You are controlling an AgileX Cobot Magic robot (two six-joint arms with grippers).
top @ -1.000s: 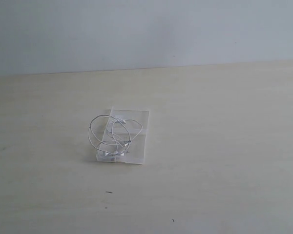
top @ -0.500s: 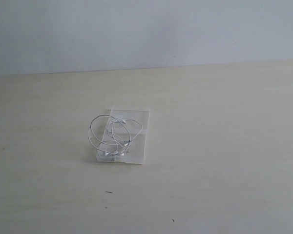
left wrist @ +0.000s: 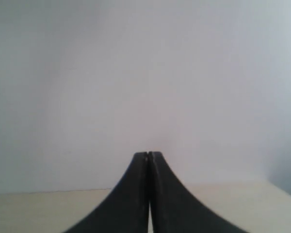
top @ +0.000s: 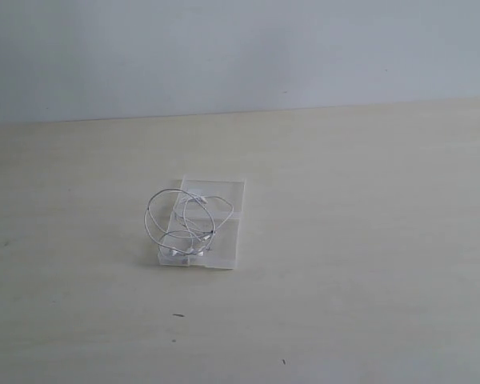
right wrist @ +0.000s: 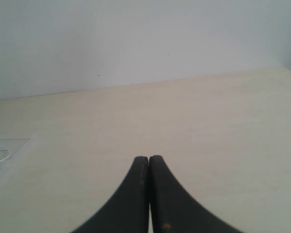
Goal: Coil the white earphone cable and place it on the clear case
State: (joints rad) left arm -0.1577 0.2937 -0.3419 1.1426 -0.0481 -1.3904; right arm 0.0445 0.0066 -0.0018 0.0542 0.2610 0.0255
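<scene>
Closest to each wrist camera are the dark fingers. The left pincer (left wrist: 149,154) is pressed tip to tip with nothing between, and the right pincer (right wrist: 149,158) is likewise closed and empty. Judging from how things lie, the placing looks done, and the step in hand is simply to keep both arms clear. Doing that well means no sweep low over the middle of the bench (top: 368,240), because the wire looks springy and the case light, so a brush from a finger could flick the loops off or slide the whole lot. If tidying were wanted, it would call for a gentle press from above rather than a sideways nudge. Beyond the right pincer's tips the pale wood runs bare. Only at the edge of that wrist picture does a corner of the clear case (right wrist: 12,145) show, with a short bit of white wire (right wrist: 0,155) on it, well apart from the tips. The left wrist view shows neither thing. In the exterior view no pincer appears. The white earphone cable (top: 186,222) sits in a few loose loops standing up off the clear case (top: 228,240), earbuds at the near end, with one loop overhanging the case's left edge. Behind is the plain wall (top: 240,56).
</scene>
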